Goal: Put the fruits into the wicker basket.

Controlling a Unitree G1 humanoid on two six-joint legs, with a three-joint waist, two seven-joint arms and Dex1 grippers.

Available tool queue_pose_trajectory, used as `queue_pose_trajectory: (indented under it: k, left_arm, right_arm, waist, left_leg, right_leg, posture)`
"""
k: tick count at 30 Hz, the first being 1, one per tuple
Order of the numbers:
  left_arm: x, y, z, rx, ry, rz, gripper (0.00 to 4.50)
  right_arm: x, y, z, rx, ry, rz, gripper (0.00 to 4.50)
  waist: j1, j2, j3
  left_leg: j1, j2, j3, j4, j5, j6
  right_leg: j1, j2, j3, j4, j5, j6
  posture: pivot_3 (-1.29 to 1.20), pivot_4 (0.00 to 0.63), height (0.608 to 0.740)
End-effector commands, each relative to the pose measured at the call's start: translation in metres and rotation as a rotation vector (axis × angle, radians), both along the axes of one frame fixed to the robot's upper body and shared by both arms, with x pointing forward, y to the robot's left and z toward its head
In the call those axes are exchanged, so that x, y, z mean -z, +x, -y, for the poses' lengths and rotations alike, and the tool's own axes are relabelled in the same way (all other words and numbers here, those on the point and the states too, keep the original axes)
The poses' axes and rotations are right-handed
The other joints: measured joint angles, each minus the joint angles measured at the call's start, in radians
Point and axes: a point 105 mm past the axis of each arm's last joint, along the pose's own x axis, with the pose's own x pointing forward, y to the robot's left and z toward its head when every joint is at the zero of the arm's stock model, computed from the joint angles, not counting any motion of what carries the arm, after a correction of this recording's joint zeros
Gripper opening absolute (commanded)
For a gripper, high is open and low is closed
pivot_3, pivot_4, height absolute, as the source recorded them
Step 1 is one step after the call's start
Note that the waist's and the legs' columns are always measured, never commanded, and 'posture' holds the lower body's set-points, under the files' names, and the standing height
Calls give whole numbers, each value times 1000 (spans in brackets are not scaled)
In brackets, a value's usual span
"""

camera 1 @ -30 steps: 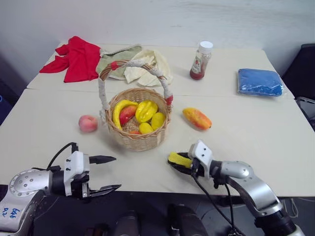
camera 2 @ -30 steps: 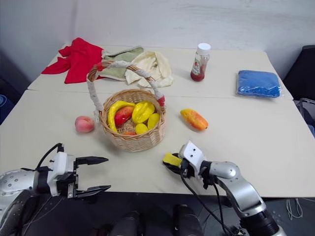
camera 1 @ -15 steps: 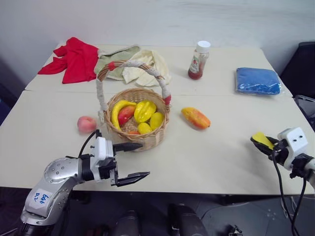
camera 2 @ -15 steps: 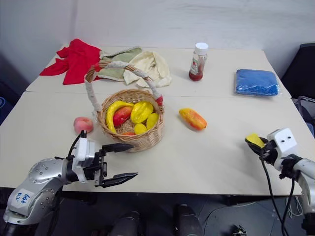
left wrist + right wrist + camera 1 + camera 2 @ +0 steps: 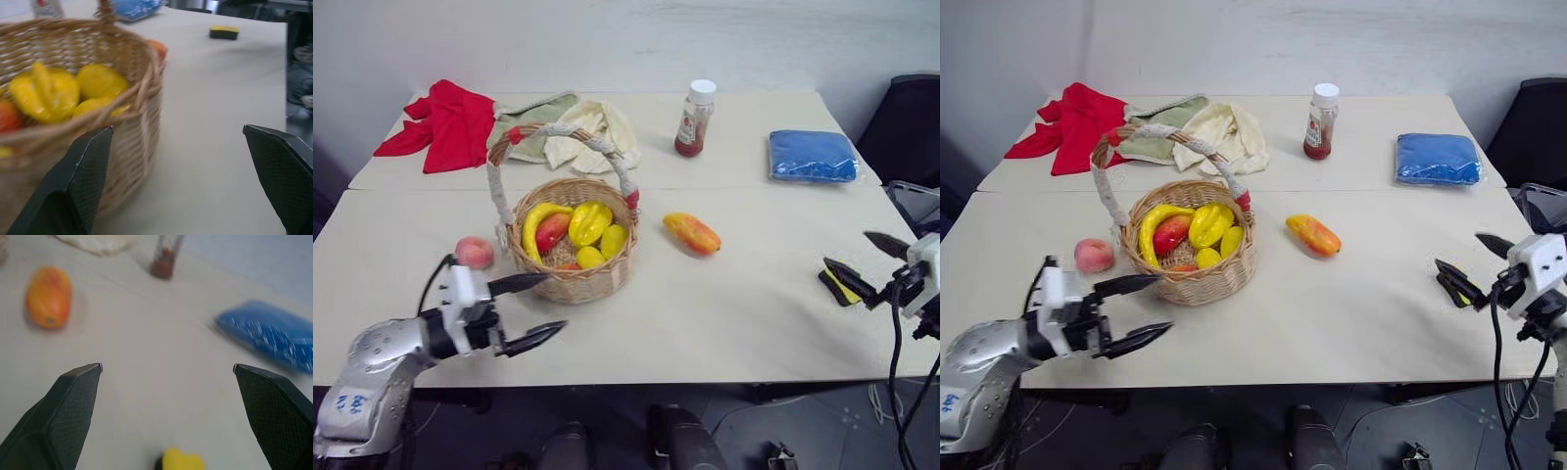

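table [image 5: 754, 323] of pale beige tops, white wall [image 5: 607, 39] behind

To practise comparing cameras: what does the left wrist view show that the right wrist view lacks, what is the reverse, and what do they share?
Of the two, the left wrist view alone has the basket with yellow fruit inside, seen past the open left gripper. The right wrist view alone has the cream cloth, seen past the open right gripper, and the mango in full. Both show the sponge, the blue pack and the table.
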Motion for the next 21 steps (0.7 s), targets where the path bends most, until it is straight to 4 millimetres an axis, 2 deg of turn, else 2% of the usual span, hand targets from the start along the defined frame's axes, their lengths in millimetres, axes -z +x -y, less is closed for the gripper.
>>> queue_pose_trajectory:
  k: [1,4,6,9,12,14,15,18,20,21]
  left_arm:
    - [-5,-7,-62,-245,42,31,4500]
    - [4,-26,-125,-516,19,-19,4500]
    - [10,-36,-155,-649,-11,-44,4500]
    - [12,-44,-181,-777,-56,-49,4500]
    - [6,-43,-202,-886,-89,-23,4500]
    - [-4,-35,-203,-893,-134,3,4500]
    - [-9,-29,-196,-863,-161,2,4500]
    - [-23,-5,-161,-690,-198,-49,4500]
    - [-29,9,-148,-639,-188,-51,4500]
    - [-35,22,-141,-623,-202,-46,4500]
  right_arm:
    - [-28,-12,-70,-270,26,166,4449]
    - [-68,-25,-135,-489,100,319,4449]
    - [-78,-34,-166,-612,114,331,4449]
    - [-80,-43,-190,-721,97,322,4449]
    - [-78,-46,-201,-777,82,313,4449]
    - [-76,-46,-204,-793,76,309,4449]
    - [-76,-46,-205,-794,79,309,4449]
    - [-76,-44,-205,-789,86,309,4449]
    - [-76,-43,-206,-786,87,307,4449]
    - [-75,-42,-206,-786,88,304,4449]
  waist:
    - [-2,-1,0]
    - [-7,1,1]
    - [-5,2,1]
    - [14,-4,-2]
    - [31,-8,-4]
    - [35,-8,-4]
    - [34,-9,-5]
    - [30,-11,-6]
    - [27,-10,-6]
    - [26,-10,-5]
  left_leg:
    - [0,2,0,0,-1,-1]
    - [-1,6,1,0,-1,-2]
    - [-1,6,2,0,-2,-2]
    - [-1,7,-1,0,-3,-3]
    - [-3,7,-3,1,-5,-2]
    - [-3,7,-3,2,-6,-1]
    - [-3,6,-3,2,-6,0]
    - [-3,7,-3,2,-6,0]
    - [-3,7,-4,1,-5,-1]
    - [-2,7,-4,1,-5,-1]
  right_leg:
    - [0,0,0,0,0,-1]
    - [-2,0,0,1,-1,-1]
    - [-4,-1,0,3,-1,-2]
    - [-3,-2,-5,2,-2,-4]
    - [-2,-3,-8,0,-3,-5]
    - [-2,-5,-8,0,-3,-5]
    - [-2,-6,-8,0,-3,-5]
    - [-2,-7,-9,1,-3,-5]
    - [-2,-7,-9,2,-3,-5]
    - [-2,-7,-9,2,-3,-5]
  posture:
    - [0,150,740]
    - [0,150,740]
    - [0,150,740]
    - [0,150,740]
    - [0,150,740]
    - [0,150,740]
    - [0,150,740]
    - [0,150,740]
    - [0,150,740]
    - [0,150,740]
